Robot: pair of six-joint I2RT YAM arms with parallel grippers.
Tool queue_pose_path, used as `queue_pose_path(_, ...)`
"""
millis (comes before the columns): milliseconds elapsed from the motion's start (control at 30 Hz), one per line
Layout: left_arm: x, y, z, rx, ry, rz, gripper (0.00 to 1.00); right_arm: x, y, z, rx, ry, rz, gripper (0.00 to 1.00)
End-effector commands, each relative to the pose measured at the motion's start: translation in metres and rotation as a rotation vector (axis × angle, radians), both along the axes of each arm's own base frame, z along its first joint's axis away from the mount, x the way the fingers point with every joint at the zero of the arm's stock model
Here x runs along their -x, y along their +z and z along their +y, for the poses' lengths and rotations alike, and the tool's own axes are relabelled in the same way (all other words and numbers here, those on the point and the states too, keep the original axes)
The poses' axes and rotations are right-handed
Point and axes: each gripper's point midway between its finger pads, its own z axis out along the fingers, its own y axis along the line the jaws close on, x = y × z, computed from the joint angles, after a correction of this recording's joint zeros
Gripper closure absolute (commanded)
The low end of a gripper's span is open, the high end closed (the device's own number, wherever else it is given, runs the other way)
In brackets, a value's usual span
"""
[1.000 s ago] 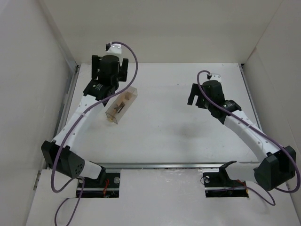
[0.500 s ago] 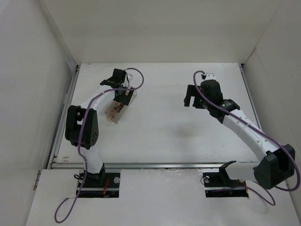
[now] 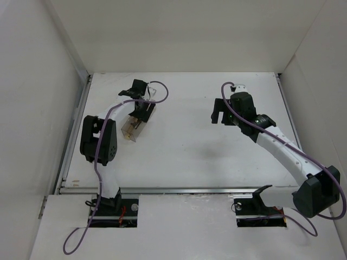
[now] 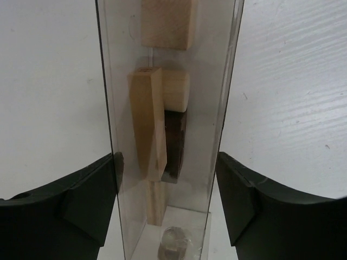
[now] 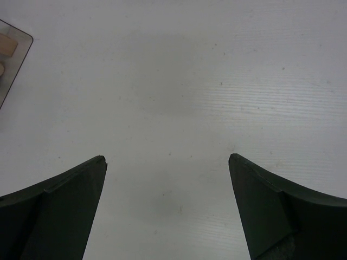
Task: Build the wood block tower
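Note:
The wood blocks lie loose inside a clear plastic box (image 3: 132,129) at the left of the table. In the left wrist view I see a pale tan post (image 4: 146,124), a dark brown block (image 4: 174,143) beside it and another pale block (image 4: 167,21) further in. My left gripper (image 3: 142,112) straddles the box's middle, toward its far end; both fingers press on its walls. My right gripper (image 3: 218,112) hangs open and empty over bare table (image 5: 167,168), well right of the box. A corner of the box (image 5: 11,59) shows at the left of the right wrist view.
White walls enclose the table on the left, the back and the right. A metal rail (image 3: 162,190) runs along the near edge. A small round clear piece (image 4: 173,241) sits in the box's far end.
My left arm has dropped from high above the table to low over it, coming down over the clear box. My right gripper has shifted slightly left.

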Motion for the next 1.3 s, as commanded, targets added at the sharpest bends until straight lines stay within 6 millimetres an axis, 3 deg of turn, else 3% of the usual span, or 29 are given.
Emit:
queue_pose_path(0, 0.002, 0.006, -0.002, 0.001, -0.018, 0.009, 0.34, -0.005, 0.018, 0.002, -0.003, -0.001, -0.062, 0.0)
queue_pose_path(133, -0.003, 0.01, -0.001, 0.005, 0.018, -0.014, 0.47, -0.006, 0.018, 0.0, 0.01, -0.004, -0.066, 0.0)
queue_pose_path(267, -0.016, 0.03, 0.001, -0.027, 0.059, -0.074, 0.78, -0.004, 0.02, -0.003, 0.014, -0.011, -0.068, 0.0)
queue_pose_path(300, -0.016, 0.032, 0.004, -0.056, 0.083, -0.087, 0.95, -0.004, 0.02, -0.003, 0.014, -0.011, -0.068, 0.0)
queue_pose_path(333, -0.019, 0.038, 0.005, -0.091, 0.107, -0.114, 1.0, -0.004, 0.02, -0.003, 0.014, -0.011, -0.068, 0.0)
queue_pose_path(367, -0.023, 0.047, 0.019, -0.196, 0.156, -0.168, 1.0, -0.004, 0.02, -0.004, 0.019, -0.019, -0.07, 0.0)
queue_pose_path(567, -0.021, 0.069, 0.016, -0.6, 0.185, -0.398, 1.0, -0.006, 0.02, -0.001, 0.024, -0.017, -0.071, 0.0)
queue_pose_path(600, -0.013, 0.065, 0.022, -0.697, 0.196, -0.404, 1.0, -0.006, 0.02, -0.001, 0.024, -0.017, -0.071, 0.0)
queue_pose_path(733, -0.007, 0.055, 0.002, -0.786, 0.163, -0.444, 1.0, -0.008, 0.018, -0.004, 0.039, -0.034, -0.068, 0.0)
queue_pose_path(1033, -0.006, 0.054, -0.024, -0.743, 0.127, -0.451, 1.0, -0.003, 0.014, -0.009, 0.049, -0.042, -0.062, 0.0)
queue_pose_path(1167, -0.012, 0.06, -0.047, -0.573, 0.121, -0.408, 1.0, -0.002, 0.011, -0.009, 0.045, -0.047, -0.053, 0.0)
queue_pose_path(1267, -0.012, 0.067, -0.042, -0.463, 0.164, -0.359, 1.0, 0.0, 0.01, -0.003, 0.02, -0.025, -0.043, 0.0)
